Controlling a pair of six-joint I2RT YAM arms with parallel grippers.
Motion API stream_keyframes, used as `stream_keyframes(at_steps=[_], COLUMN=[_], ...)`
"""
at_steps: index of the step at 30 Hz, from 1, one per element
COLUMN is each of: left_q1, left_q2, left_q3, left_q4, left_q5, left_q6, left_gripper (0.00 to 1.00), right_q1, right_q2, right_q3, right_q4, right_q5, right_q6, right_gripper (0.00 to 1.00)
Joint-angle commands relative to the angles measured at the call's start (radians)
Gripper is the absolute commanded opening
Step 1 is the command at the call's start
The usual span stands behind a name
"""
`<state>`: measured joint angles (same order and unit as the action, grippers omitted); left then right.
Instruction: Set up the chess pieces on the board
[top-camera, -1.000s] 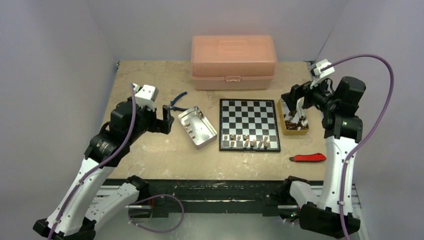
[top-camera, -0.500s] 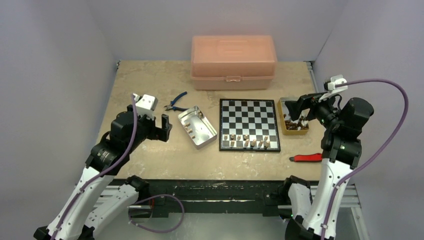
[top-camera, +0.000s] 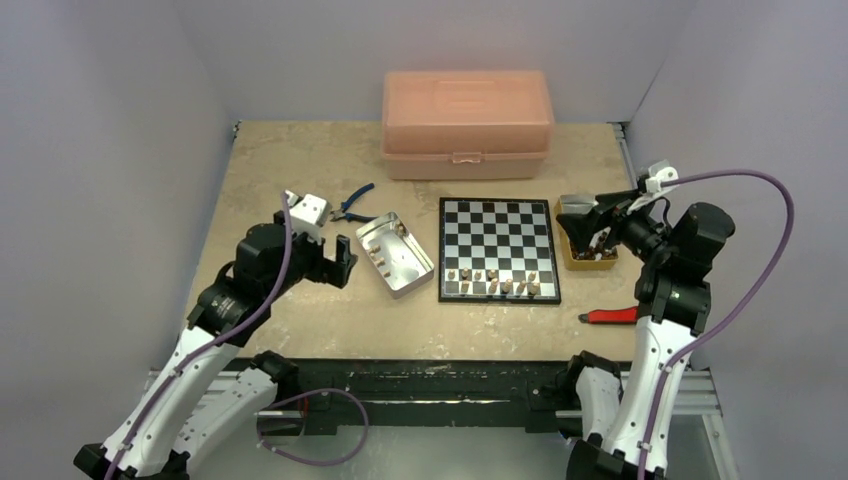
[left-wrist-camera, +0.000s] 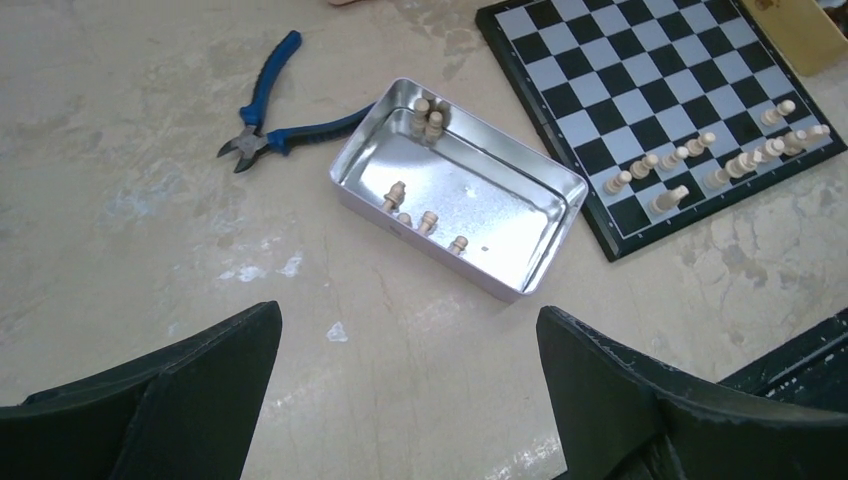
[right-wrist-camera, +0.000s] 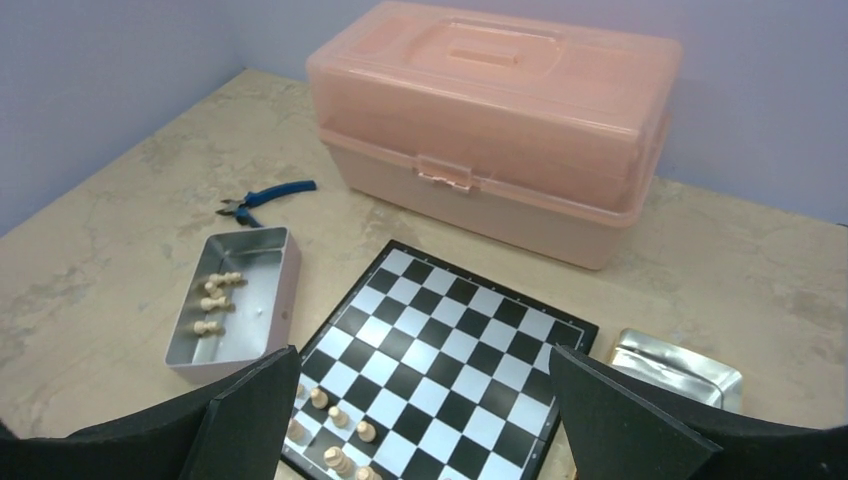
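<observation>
Beyond the left gripper's (left-wrist-camera: 405, 318) 2 spread fingers (left-wrist-camera: 170, 395) sits a silver tin (left-wrist-camera: 553, 226) holding tan chess pieces (left-wrist-camera: 430, 118), blue pliers (left-wrist-camera: 264, 137) beside it, the board (left-wrist-camera: 640, 72) at right.

Plain surroundings, soft even light
A mottled beige tabletop (top-camera: 300, 150) lies under and ahead of the left gripper (top-camera: 338, 262); the pale lilac back wall (top-camera: 300, 50) rises well beyond it, and the left wall (top-camera: 100, 150) stands off to its outer side.
</observation>
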<state>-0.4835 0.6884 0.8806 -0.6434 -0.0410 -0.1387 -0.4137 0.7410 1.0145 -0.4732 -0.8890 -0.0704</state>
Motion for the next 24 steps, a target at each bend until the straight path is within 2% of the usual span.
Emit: stream_keyframes(at_steps=[1,4,7,9,13,16,22,24], left_q1=[0.006,0.012,0.016,0.016,0.016,0.016,0.013,0.01], left_q2=[0.027,0.113,0.219,0.314,0.484,0.606,0.777,0.825], left_q3=[-0.085,-0.034,0.026,0.071,0.158,0.211,0.27,0.297], left_q4=[0.18,0.166,0.175,0.193,0.223,0.229,0.197,0.149], left_q5=[0.174,0.276,0.432,0.503,0.501,0.434,0.284,0.22], left_q6=[0.036,0.048,0.076,0.094,0.065,0.009,0.0,0.041], left_gripper=[1.0,1.0,0.98,0.97,0.95,0.88,0.55,0.49], right_q1=[-0.006,-0.005,-0.007,-0.007,-0.006,-0.004,0.004,0.012], right_q2=[0.036,0.07,0.103,0.116,0.135,0.141,0.157,0.162], right_q3=[-0.028,-0.027,0.014,0.009,-0.031,-0.048,-0.054,-0.056], right_q4=[0.066,0.039,-0.268,-0.369,-0.342,-0.282,-0.248,-0.236], right_q5=[-0.179,-0.29,-0.508,-0.567,-0.506,-0.452,-0.413,-0.392], right_q6=[-0.063,-0.15,-0.582,-0.743,-0.753,-0.684,-0.621,-0.603], right_gripper=[0.99,0.99,0.99,0.99,0.99,0.99,0.99,0.99])
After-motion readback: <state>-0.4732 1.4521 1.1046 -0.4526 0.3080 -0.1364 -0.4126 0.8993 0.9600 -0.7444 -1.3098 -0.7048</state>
